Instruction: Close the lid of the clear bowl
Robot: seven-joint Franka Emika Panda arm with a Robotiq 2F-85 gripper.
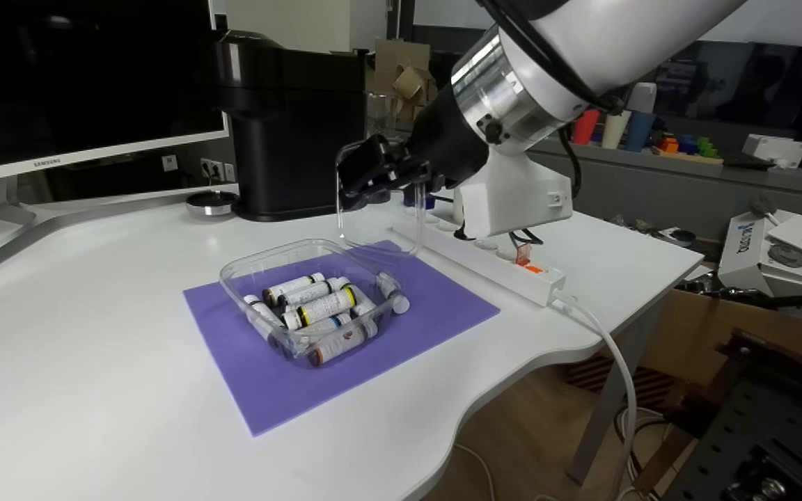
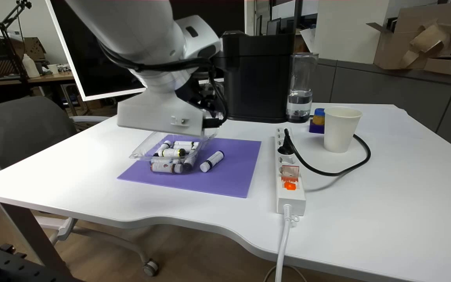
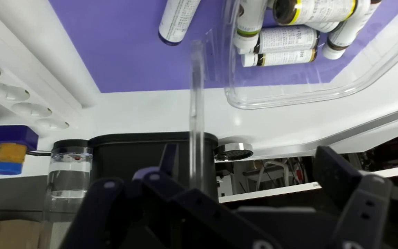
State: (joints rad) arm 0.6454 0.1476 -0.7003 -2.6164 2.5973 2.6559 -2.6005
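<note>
A thin, flat, transparent, round-cornered plastic lid [image 3: 196, 114] stands roughly upright at one side of a shallow, clear, rectangular plastic bowl [image 3: 278, 103], whose top is uncovered. The bowl rests on a flat purple mat [image 1: 289, 390] on a white bench [image 1: 95, 362] and holds a heap of small, white-labelled cylindrical bottles [image 1: 321, 308]; one further bottle [image 2: 212, 161] lies on the mat outside it. The black fingers [image 3: 339, 180] are spread apart, with the lid's edge between them in the wrist view; the clear plastic is faint there, so whether either finger touches it cannot be told. In handling, the lid should prove very light, smooth and flexible, apt to bow, slip or crease under a hard squeeze; it is judged to be hinged to the bowl along the adjoining rim. The sound hold would be a gentle pinch at the middle of the free edge, opposite the hinge, or a plain push on the outer face to swing the lid over. Since the bowl is probably light too, final pressing should be even along the rim.
</note>
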